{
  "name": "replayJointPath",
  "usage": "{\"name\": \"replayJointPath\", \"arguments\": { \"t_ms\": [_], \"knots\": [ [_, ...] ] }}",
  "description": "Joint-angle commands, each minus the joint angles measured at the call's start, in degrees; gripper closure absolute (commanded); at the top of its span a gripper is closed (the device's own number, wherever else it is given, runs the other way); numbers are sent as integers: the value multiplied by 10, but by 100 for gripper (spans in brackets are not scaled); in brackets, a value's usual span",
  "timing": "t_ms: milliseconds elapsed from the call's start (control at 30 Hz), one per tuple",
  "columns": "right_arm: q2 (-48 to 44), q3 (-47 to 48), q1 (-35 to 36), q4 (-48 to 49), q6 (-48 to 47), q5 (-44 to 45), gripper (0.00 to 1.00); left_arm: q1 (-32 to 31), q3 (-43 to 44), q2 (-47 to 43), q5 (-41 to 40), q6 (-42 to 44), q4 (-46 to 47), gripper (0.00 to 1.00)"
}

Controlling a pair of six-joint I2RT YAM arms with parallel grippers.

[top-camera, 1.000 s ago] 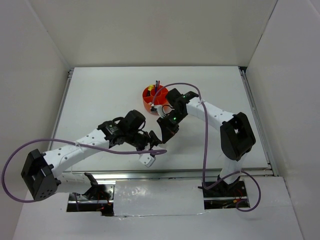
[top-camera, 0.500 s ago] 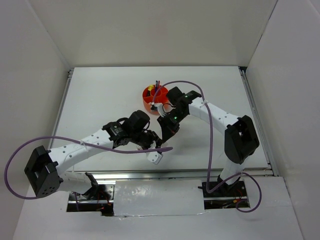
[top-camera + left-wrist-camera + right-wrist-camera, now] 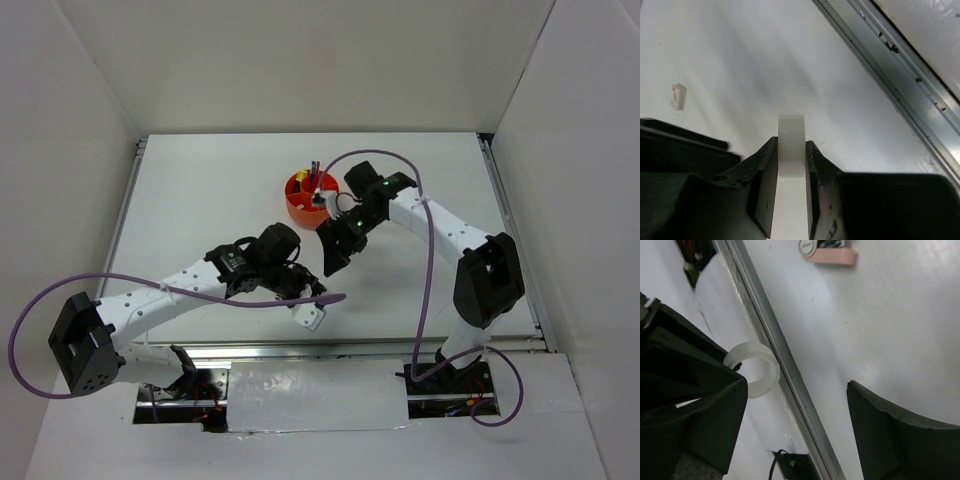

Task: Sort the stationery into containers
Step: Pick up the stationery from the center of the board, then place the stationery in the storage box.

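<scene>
While the white tape ring (image 3: 791,145) sat pinched edge-on in the left gripper (image 3: 306,303), whose fingers were clamped on its flat sides, it hung well in front of the orange desk organizer (image 3: 303,197), beside the table's metal rail (image 3: 900,87). The right gripper (image 3: 333,256) gaped wide and empty between organizer and ring. Pens (image 3: 315,175) stood in the organizer. A pink-white piece (image 3: 832,255) lay on the table.

We take this for a robotics lab cell: plain white panels (image 3: 300,60) wall in a white bench (image 3: 200,190), an aluminium rail (image 3: 350,347) edges its near side, purple cables (image 3: 372,153) loop off two bolted-down arms (image 3: 160,300), and exposed wiring (image 3: 185,385) sits below.
</scene>
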Motion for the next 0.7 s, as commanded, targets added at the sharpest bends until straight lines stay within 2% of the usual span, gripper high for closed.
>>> {"name": "replayJointPath", "arguments": {
  "t_ms": [0,67,133,167,200,267,300,333,400,533,667],
  "knots": [
    [-44,56,-57,6,17,-23,13,-4,1,-19,20,-45,-5,99],
    [-44,94,-94,3,23,-26,12,-11,-5,-27,11,-82,6,99],
    [-44,123,-151,21,34,-19,12,-8,2,-26,-20,-209,78,100],
    [-46,129,-188,30,45,-10,12,-5,14,-10,-73,-305,124,100],
    [-48,131,-205,42,54,-3,12,1,29,8,-102,-345,141,100],
    [-50,128,-234,77,75,13,12,36,100,68,-137,-408,151,100],
    [-55,122,-258,88,82,15,13,52,129,90,-148,-472,165,100],
    [-58,109,-266,106,94,14,13,82,182,131,-158,-504,172,100],
    [-63,94,-278,119,101,5,13,108,231,170,-187,-572,184,100],
    [-90,38,-286,148,110,3,14,155,398,291,-204,-625,150,100],
    [-116,-4,-287,182,124,0,14,166,477,357,-221,-639,125,100]
  ]
}}
